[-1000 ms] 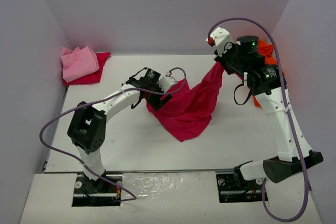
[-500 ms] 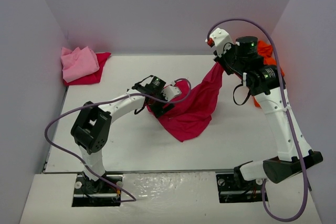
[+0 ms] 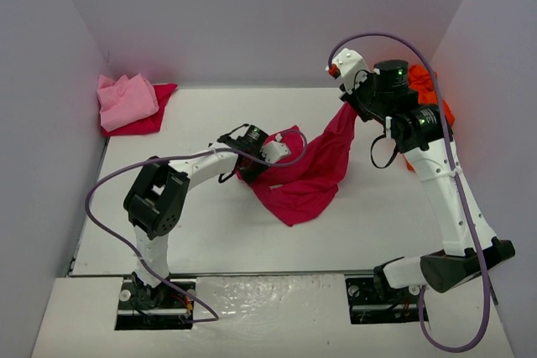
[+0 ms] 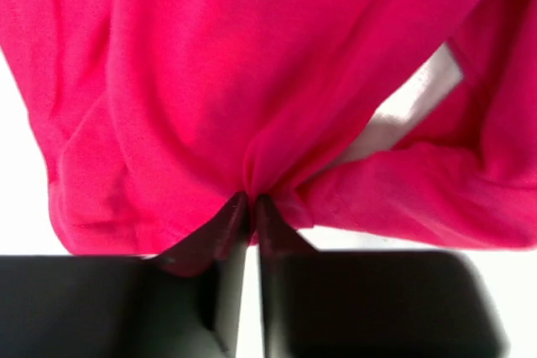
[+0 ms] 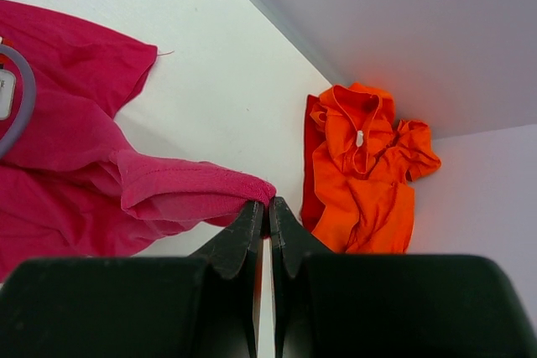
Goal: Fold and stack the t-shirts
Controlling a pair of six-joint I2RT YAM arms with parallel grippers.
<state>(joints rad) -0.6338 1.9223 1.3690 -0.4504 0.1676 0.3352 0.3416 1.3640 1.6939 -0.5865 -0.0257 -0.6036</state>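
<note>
A crimson-magenta t-shirt (image 3: pixel 306 175) hangs stretched between both arms over the middle of the table, its lower part resting on the surface. My left gripper (image 3: pixel 254 167) is low at the shirt's left edge, and in the left wrist view my left gripper (image 4: pixel 252 200) is shut on a bunched fold of the crimson cloth (image 4: pixel 252 81). My right gripper (image 3: pixel 348 108) holds the shirt's far right corner up in the air. In the right wrist view my right gripper (image 5: pixel 268 205) pinches the shirt's stitched hem (image 5: pixel 193 190).
A crumpled bright orange t-shirt (image 3: pixel 430 94) (image 5: pixel 365 165) lies at the back right by the wall, behind the right arm. At the back left corner a light pink t-shirt (image 3: pixel 126 98) sits on another crimson cloth (image 3: pixel 155 116). Walls enclose three sides.
My left gripper has slid right into the shirt's left edge and shut on a fold of it. The right gripper keeps its raised hold and has hardly moved.
</note>
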